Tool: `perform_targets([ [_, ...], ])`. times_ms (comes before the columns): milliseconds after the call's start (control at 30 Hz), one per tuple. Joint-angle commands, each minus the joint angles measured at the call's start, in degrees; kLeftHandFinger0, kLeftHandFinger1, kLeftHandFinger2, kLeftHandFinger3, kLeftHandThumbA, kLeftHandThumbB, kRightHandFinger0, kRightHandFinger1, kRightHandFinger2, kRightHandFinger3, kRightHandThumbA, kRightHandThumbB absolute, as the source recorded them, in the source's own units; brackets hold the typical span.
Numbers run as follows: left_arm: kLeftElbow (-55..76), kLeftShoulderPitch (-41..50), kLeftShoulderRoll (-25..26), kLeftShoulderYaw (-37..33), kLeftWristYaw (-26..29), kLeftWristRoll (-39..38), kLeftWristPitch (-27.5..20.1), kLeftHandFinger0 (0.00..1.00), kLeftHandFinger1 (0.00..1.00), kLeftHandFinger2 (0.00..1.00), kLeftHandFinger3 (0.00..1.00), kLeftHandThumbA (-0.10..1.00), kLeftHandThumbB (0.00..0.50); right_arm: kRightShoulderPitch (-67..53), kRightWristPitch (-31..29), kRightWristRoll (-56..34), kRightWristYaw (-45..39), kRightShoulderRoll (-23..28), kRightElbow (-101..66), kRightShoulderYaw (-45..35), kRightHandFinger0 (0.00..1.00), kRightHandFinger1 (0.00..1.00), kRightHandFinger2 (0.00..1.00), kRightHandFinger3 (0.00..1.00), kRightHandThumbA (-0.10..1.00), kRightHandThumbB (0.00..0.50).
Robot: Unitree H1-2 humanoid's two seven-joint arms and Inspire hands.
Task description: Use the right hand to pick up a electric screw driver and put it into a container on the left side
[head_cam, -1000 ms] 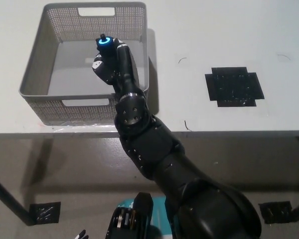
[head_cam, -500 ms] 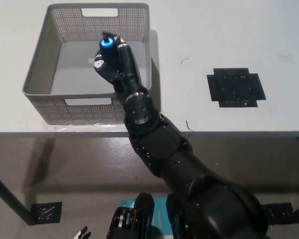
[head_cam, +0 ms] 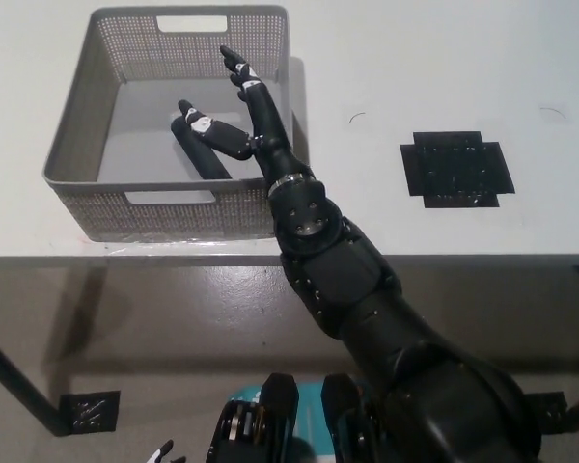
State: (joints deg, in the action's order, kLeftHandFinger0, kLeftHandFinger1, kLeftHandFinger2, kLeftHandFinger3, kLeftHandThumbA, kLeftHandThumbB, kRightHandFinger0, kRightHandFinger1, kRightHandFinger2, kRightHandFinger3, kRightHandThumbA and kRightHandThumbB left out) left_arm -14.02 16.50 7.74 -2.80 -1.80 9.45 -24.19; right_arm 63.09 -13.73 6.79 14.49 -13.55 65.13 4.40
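the right hand (head_cam: 239, 114) has let go since half a second ago: then its fingers were wrapped round the screwdriver, whose blue-lit end showed at the top of the fist, and now they are spread wide with nothing between them, one part reaching up toward the far wall of the basket (head_cam: 72, 145) and another lying out to the left over its floor. the blue light no longer shows. the screwdriver (head_cam: 203, 159) appears as a dark bar lying slantwise on the basket floor just below the lower fingers, near the front wall; it is partly covered by the hand, so where the tool ends and the fingers begin is hard to tell. the hand sits higher than before, and the black forearm crosses the basket's right front corner, hiding that stretch of rim. the grey mesh basket stands on the left part of the white table (head_cam: 444, 68), close to the table's front edge, with a cut-out handle in its near and far walls. well to its right a patch of black tape (head_cam: 455, 168) is stuck to the tabletop. only the fingertips of the left hand (head_cam: 162, 453) peep in at the bottom edge, below the table, too little to tell how it is held.
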Motion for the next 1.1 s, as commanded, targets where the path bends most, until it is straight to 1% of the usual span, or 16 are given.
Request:
perform_targets([
  [0,0.88,0.35,0.67,-0.35,-0.01,0.02,-2.04,1.0,1.0,0.87,1.0,1.0,0.0,0.17,0.3,0.69,-1.28,1.6,-3.7,0.62,1.0,1.0,1.0,1.0,0.82,0.285],
  [67,1.23,0.58,0.55,-0.46,-0.21,-0.24,-1.82,1.0,1.0,0.88,1.0,1.0,0.0,-0.23,0.74,1.09,-1.6,2.26,-5.86,0.95,1.0,1.0,1.0,1.0,0.87,0.295],
  [233,0.56,-0.67,0.8,-0.19,0.03,-0.18,-2.54,1.0,1.0,0.87,1.0,1.0,0.0,-2.62,4.29,0.34,-3.79,5.51,-21.1,0.2,1.0,1.0,1.0,1.0,0.88,0.293],
  [367,0.06,-1.59,0.54,0.02,0.6,0.24,-2.55,1.0,1.0,0.86,1.0,1.0,0.0,-6.7,8.77,-0.43,-5.2,8.25,-38.32,-0.78,1.0,1.0,1.0,1.0,0.86,0.289],
  [467,0.63,-1.93,0.56,0.27,0.73,0.37,-1.75,1.0,1.0,0.9,1.0,1.0,0.0,-12.33,12.36,-0.08,-6.87,11.11,-53.95,-0.73,1.0,1.0,1.0,1.0,0.91,0.27],
  [567,0.61,-2.3,0.57,0.41,0.76,0.23,-1.78,1.0,1.0,0.92,1.0,1.0,0.0,-18.99,14.59,-1.15,-6.93,12.23,-66.66,-1.68,1.0,1.0,1.0,1.0,0.9,0.266],
  [633,0.21,-2.37,0.79,0.43,0.73,-0.13,-2.69,1.0,1.0,0.95,1.0,1.0,0.0,-24.22,14.01,-1.43,-6.85,13.12,-73.7,-2.18,1.0,1.0,1.0,1.0,0.93,0.262],
  [700,0.42,-2.07,1.01,0.45,0.64,-0.24,-2.74,1.0,1.0,1.0,1.0,1.0,0.018,-30.03,13.73,-1.99,-6.6,13.73,-80.18,-2.79,1.0,1.0,1.0,1.0,0.89,0.24],
  [733,0.45,-2.04,1.13,0.58,0.39,-0.55,-2.65,1.0,1.0,1.0,1.0,1.0,0.03,-33.59,13.38,-2.27,-6.47,14.13,-83.36,-3.11,1.0,1.0,1.0,1.0,0.86,0.223],
  [767,0.53,-1.82,1.15,0.67,0.24,-0.76,-2.57,1.0,1.0,1.0,1.0,1.0,0.035,-35.9,13.19,-2.44,-6.36,14.32,-85.23,-3.24,1.0,1.0,1.0,1.0,0.84,0.223],
  [833,0.73,-1.67,1.32,0.97,0.1,-1.28,-2.36,1.0,1.0,1.0,1.0,1.0,0.054,-44.19,10.24,-4.33,-6.71,15.61,-89.13,-3.35,1.0,1.0,1.0,1.0,0.85,0.233],
  [867,0.79,-1.57,1.38,1.0,0.06,-1.34,-2.35,1.0,1.0,1.0,1.0,1.0,0.054,-44.79,10.1,-4.43,-6.71,15.66,-89.43,-3.28,1.0,1.0,1.0,1.0,0.85,0.232],
  [900,0.74,-1.55,1.28,1.24,0.27,-1.52,-2.46,1.0,1.0,1.0,1.0,1.0,0.076,-50.95,7.19,-5.86,-6.52,16.29,-90.11,-3.74,1.0,1.0,1.0,1.0,0.86,0.245],
  [967,0.94,-1.68,1.22,1.53,0.26,-1.95,-2.04,1.0,1.0,1.0,1.0,1.0,0.096,-56.92,3.97,-7.62,-6.64,17.06,-89.78,-3.76,1.0,1.0,1.0,1.0,0.87,0.232],
  [1033,0.9,-2.3,1.08,1.8,0.14,-2.48,-1.18,1.0,1.0,1.0,1.0,1.0,0.131,-62.33,0.85,-7.42,-6.06,17.14,-87.63,-3.98,1.0,1.0,1.0,1.0,0.89,0.271],
  [1067,0.92,-2.08,1.17,1.96,0.01,-2.8,-1.01,1.0,1.0,1.0,1.0,1.0,0.129,-65.98,-0.99,-6.56,-5.76,17.12,-85.85,-3.73,1.0,1.0,1.0,1.0,0.92,0.28],
])
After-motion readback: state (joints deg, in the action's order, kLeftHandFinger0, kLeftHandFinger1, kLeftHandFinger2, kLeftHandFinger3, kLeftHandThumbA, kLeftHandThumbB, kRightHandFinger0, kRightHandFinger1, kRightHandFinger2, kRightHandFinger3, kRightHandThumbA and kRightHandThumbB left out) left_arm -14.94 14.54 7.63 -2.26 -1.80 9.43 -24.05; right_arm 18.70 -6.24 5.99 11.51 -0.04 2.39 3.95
